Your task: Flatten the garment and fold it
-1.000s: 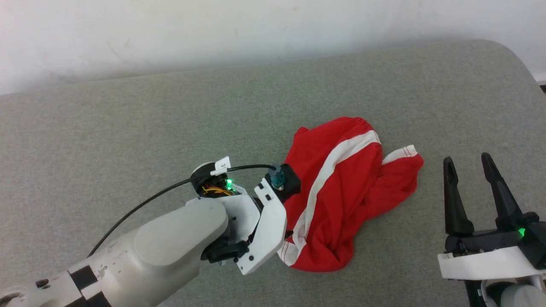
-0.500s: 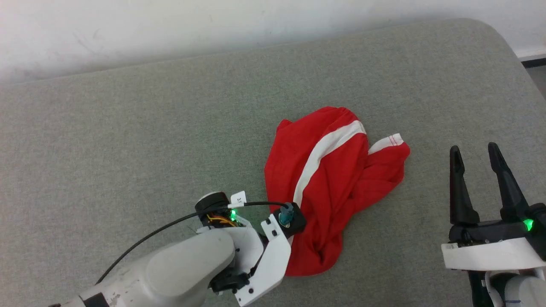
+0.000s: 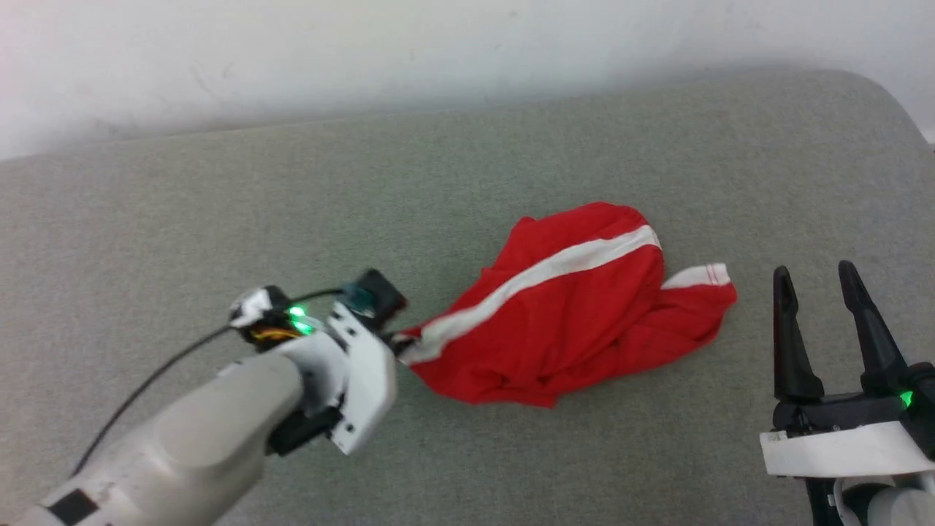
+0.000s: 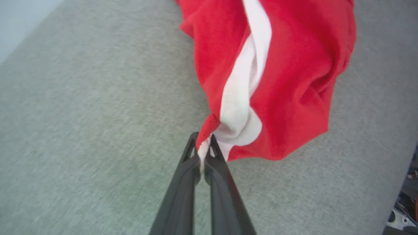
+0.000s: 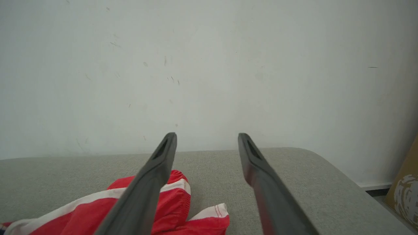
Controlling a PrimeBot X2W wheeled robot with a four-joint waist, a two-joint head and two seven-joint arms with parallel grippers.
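The garment (image 3: 577,321), red shorts with a white side stripe, lies bunched on the grey cushioned surface, its left corner drawn out into a point. My left gripper (image 3: 398,343) is shut on that white-trimmed corner; in the left wrist view the two dark fingers of my left gripper (image 4: 204,153) pinch the white edge of the garment (image 4: 294,81). My right gripper (image 3: 817,281) stands open to the right of the garment, holding nothing. In the right wrist view its fingers (image 5: 165,156) are spread above the garment (image 5: 176,209).
The grey upholstered surface (image 3: 219,204) runs back to a white wall (image 3: 365,58); its rounded right corner (image 3: 876,95) is at the upper right. A brown board (image 5: 405,192) leans beyond the right edge.
My left gripper has closed on the garment's near-left corner and pulled it leftwards, stretching the stripe out sideways. The head camera shifted between frames. The right gripper stays open.
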